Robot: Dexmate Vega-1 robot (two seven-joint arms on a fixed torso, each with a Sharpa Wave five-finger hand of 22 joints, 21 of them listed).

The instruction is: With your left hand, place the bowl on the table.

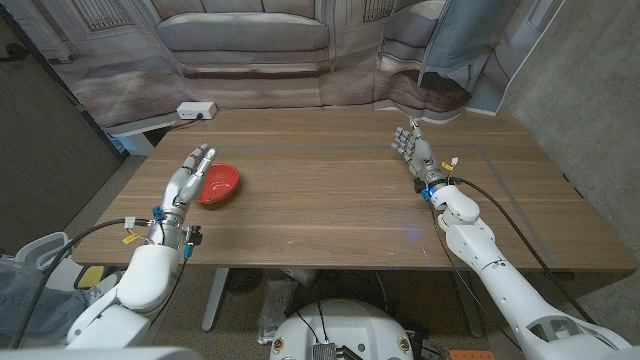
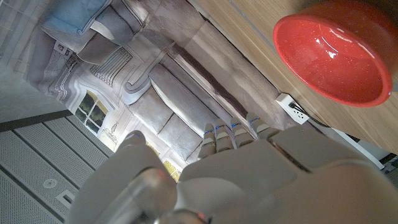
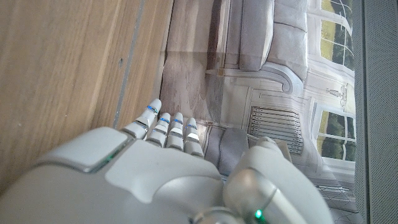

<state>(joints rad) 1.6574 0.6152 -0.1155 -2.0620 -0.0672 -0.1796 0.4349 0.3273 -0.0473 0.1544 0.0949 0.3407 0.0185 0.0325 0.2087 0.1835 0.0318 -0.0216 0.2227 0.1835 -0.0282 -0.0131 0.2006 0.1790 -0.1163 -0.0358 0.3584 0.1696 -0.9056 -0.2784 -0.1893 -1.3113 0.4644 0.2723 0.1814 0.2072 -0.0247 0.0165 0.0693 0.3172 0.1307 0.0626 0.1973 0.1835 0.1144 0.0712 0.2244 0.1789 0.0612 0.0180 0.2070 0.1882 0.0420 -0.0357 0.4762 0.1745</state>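
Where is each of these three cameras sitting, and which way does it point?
Head view: sits on the robot's head, looks down over the wooden table; both arms, left robot hand beside the red bowl, right robot hand.
Left wrist view: on the left wrist, looks along the left robot hand at the bowl and a printed backdrop.
Right wrist view: on the right wrist, looks along the right robot hand across the table.
Shared: table, backdrop.

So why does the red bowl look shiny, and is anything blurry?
Left wrist view: white glare spots sit inside the red bowl, and the left hand close to the lens is blurred. Head view: the bowl is sharp, with a soft sheen.
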